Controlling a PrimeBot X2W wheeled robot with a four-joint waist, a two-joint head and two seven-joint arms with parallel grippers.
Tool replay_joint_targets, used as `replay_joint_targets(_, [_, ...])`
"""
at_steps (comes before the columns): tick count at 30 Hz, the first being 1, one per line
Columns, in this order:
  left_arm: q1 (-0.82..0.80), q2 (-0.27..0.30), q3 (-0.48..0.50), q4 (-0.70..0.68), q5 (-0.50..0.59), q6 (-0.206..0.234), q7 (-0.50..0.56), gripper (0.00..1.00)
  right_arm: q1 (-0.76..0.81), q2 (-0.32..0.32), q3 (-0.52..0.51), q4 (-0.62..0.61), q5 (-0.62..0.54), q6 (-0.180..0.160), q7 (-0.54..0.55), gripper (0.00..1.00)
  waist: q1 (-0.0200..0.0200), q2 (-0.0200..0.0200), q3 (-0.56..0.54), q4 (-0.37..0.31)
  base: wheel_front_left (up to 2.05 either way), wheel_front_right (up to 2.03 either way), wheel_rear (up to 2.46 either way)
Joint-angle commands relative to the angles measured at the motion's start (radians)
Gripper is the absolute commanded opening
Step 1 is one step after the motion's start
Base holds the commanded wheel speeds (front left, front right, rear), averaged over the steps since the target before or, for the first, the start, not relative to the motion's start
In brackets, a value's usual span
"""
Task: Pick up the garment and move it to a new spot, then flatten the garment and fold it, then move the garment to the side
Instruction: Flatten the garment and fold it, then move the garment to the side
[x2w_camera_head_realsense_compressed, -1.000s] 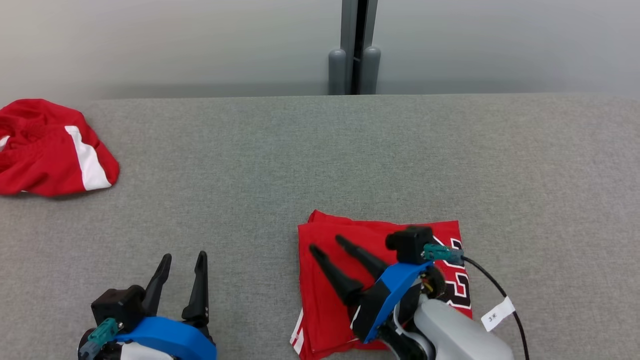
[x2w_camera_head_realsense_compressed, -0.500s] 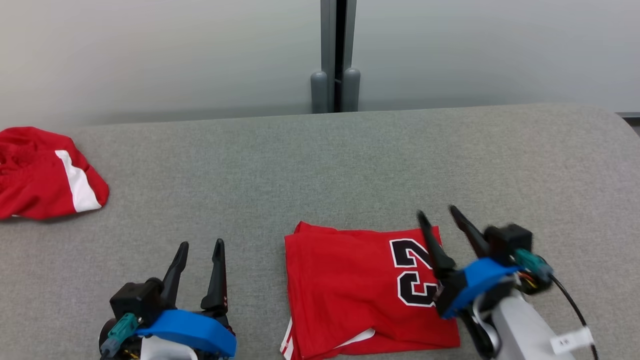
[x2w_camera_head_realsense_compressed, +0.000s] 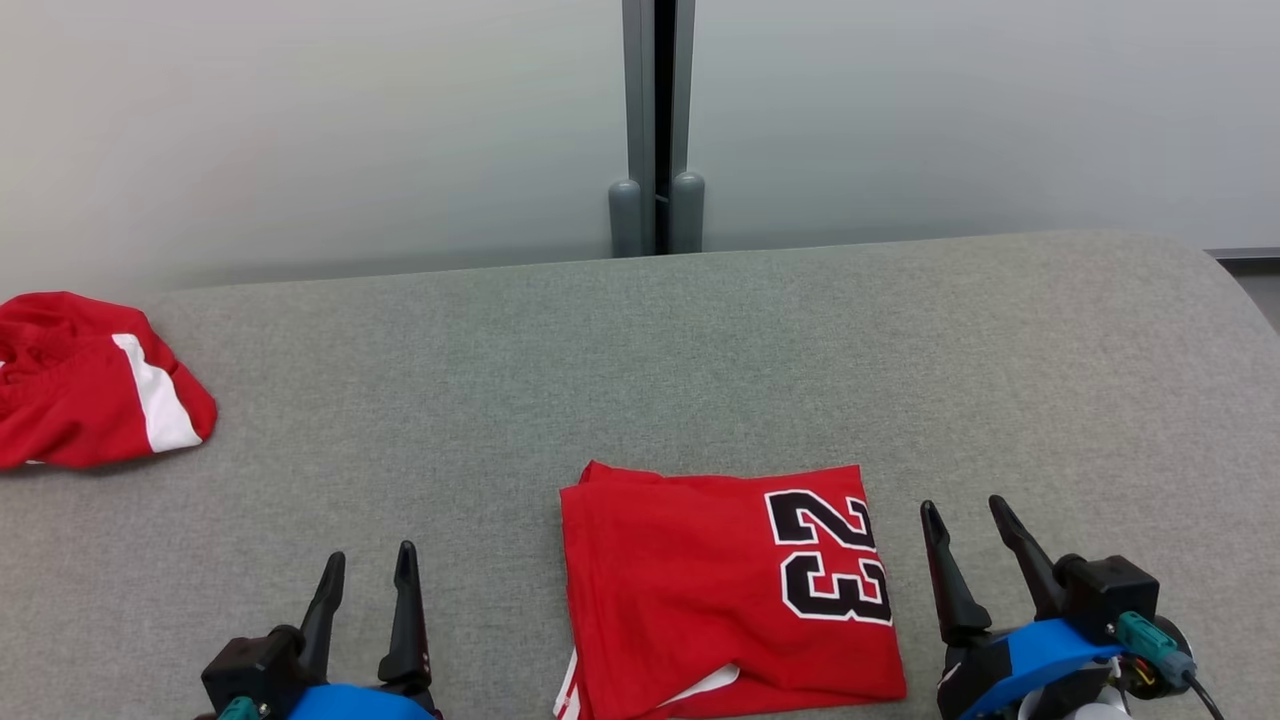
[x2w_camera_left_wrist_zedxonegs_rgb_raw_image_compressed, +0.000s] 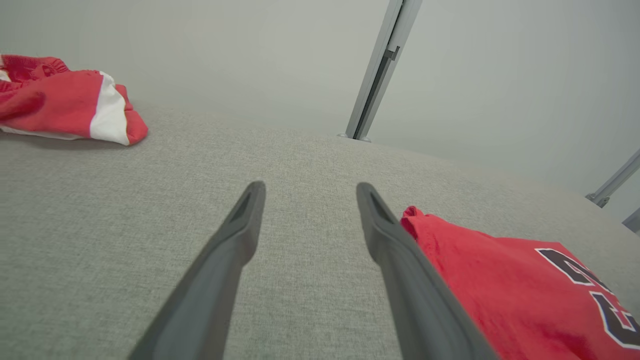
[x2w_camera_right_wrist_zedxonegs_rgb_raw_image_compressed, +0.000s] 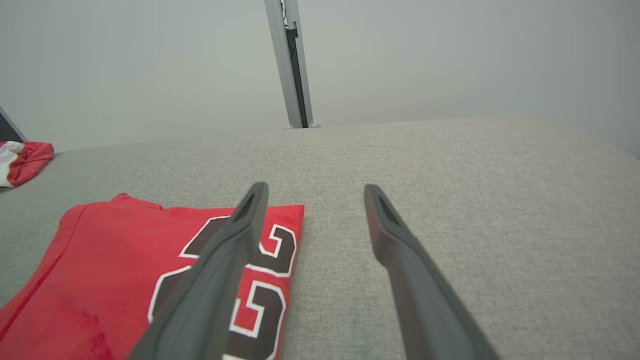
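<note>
You see grey tabletop. Folded red garment, no. 23 up, lies flat at 6 o'clock. Crumpled red cloth at 9 o'clock. L gripper at 7, R gripper at 5: both jaws wide, holding nothing.

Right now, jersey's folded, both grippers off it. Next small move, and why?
Probably lower the right gripper to the right edge of the jersey to grip it. The jersey lies folded on the table, both grippers stand open and empty beside it, the left gripper farther off, so only moving it aside seems left.
</note>
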Motion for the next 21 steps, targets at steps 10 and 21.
replay_joint_targets(10, [0.028,-0.036,0.065,0.022,0.064,-0.035,-0.005,1.0,0.025,-0.001,-0.009,-0.028,-0.008,0.0,0.012,1.0,0.0,0.0,-0.006,0.004,0.0,0.0,0.0])
replay_joint_targets(21, [0.026,-0.066,0.105,0.05,0.097,-0.06,-0.005,1.0,0.021,-0.001,-0.006,-0.037,-0.007,0.0,0.024,1.0,0.0,0.0,-0.004,0.007,0.0,0.0,0.0])
